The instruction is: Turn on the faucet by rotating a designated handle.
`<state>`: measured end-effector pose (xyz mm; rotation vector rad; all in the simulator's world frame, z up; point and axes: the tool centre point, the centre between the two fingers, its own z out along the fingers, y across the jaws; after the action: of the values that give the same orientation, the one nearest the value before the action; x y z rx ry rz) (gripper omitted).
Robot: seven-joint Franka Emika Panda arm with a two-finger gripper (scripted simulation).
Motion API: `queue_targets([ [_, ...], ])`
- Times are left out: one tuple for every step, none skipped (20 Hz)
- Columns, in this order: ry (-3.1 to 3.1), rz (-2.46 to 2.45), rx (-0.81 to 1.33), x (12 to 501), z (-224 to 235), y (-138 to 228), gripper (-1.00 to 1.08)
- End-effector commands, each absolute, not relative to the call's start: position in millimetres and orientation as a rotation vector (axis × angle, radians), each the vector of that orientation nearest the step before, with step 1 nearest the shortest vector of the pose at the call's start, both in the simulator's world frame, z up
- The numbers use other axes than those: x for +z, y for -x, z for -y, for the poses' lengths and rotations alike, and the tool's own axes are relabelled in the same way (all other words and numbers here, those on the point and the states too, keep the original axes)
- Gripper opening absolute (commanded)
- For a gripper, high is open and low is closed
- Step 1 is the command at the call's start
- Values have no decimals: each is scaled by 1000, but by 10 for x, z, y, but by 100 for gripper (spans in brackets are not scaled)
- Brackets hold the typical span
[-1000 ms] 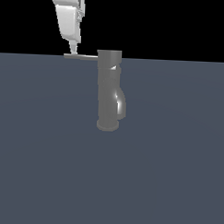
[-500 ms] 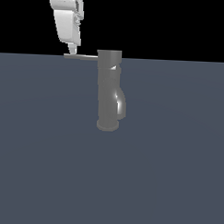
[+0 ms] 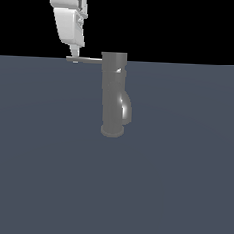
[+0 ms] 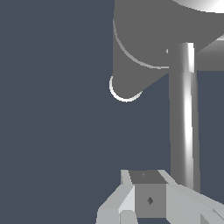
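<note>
The faucet [image 3: 113, 94] is a dull grey upright cylinder with a flared base and a bulging spout, standing mid-scene in the exterior view. The handle [image 3: 85, 59], a thin grey rod, sticks out level from the faucet's top cap toward the exterior view's left. My white gripper [image 3: 73, 53] hangs from above with its tip right at the rod's outer end. Its fingers look pressed together with nothing between them. In the wrist view the handle [image 4: 186, 118] runs close beside my gripper [image 4: 146, 177], and the faucet [image 4: 144, 39] body lies beyond.
A flat dark blue-grey surface [image 3: 174, 179] spreads around the faucet base. Black background fills the space above the horizon line.
My gripper has shifted very slightly toward the exterior view's left. The handle and faucet look unchanged.
</note>
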<state>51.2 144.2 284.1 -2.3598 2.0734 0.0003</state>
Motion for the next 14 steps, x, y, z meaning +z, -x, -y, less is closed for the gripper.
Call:
queue_targets([
  [2360,-2074,1,2840,-1427,-445,-100],
  [2360,-2074,1,2840,-1423,-419,-100],
  [2360,-2074,1,2840,-1418,-394,-100],
  [2360,-2074,1,2840,-1412,-368,-100],
  [2360,-2074,1,2840,-1407,-343,-100],
  [2360,-2074,1,2840,-1402,-317,-100],
  [2360,-2074,1,2840,-1397,-291,-100],
  [2360,-2074,1,2840,-1392,-265,-100],
  [2360,-2074,1,2840,-1387,-239,-100],
  [2360,-2074,1,2839,-1382,-213,-100],
  [2360,-2074,1,2839,-1377,-187,-100],
  [2360,-2074,1,2839,-1372,-161,-100],
  [2359,-2074,1,2841,-1364,-134,-100],
  [2359,-2074,1,2841,-1359,-108,-100],
])
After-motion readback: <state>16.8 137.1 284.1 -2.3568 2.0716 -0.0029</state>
